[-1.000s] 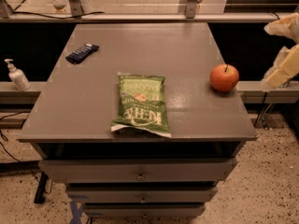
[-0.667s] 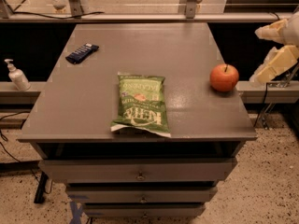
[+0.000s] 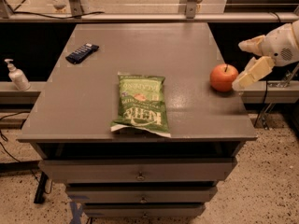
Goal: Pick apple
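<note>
The apple (image 3: pixel 224 77) is small, round and red-orange with a short dark stem. It sits near the right edge of the grey table (image 3: pixel 93 111). My gripper (image 3: pixel 244 64) comes in from the right edge of the view, just right of the apple and level with it. It is open, with one cream finger (image 3: pixel 252 73) close beside the apple and the other finger (image 3: pixel 251 44) higher up. It holds nothing.
A green chip bag (image 3: pixel 141 104) lies flat in the middle of the table. A dark remote-like object (image 3: pixel 82 53) lies at the back left. A white pump bottle (image 3: pixel 16 75) stands on a ledge left of the table. Drawers (image 3: pixel 140 175) sit below the tabletop.
My gripper has moved left, toward the apple, and now sits close beside it. The apple and the chip bag have not moved.
</note>
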You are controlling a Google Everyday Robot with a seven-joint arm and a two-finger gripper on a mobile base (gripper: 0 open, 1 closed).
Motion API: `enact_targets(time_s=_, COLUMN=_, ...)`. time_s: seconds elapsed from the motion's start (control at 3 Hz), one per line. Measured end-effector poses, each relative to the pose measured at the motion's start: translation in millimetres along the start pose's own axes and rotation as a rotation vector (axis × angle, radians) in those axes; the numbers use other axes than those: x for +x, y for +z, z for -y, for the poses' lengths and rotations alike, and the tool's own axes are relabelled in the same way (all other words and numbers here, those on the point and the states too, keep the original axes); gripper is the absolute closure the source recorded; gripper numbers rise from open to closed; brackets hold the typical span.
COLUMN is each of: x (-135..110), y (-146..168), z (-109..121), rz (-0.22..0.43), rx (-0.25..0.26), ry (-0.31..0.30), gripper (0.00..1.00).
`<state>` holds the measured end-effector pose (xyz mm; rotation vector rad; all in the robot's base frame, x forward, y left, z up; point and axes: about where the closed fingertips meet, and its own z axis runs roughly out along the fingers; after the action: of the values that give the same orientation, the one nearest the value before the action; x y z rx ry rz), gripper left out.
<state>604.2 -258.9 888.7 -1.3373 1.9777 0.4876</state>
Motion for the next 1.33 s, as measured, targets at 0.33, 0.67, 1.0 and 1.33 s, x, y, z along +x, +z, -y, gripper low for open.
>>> enact_targets(time_s=0.33, x=20, y=22, z=10, rz=-0.006, rx=-0.022, ry=0.019, gripper=0.0)
enact_targets(time_s=0.67, x=27, y=41, z=11, rz=-0.008, rx=-0.058, ry=0.024, gripper=0.17)
enact_targets(time_s=1.0, x=26, y=52, z=11, rz=-0.009, rx=-0.084, ry=0.036, gripper=0.42)
enact_targets(time_s=1.33, x=19, y=49, z=14, rz=-0.008, rx=-0.091, ry=0.055, gripper=0.64)
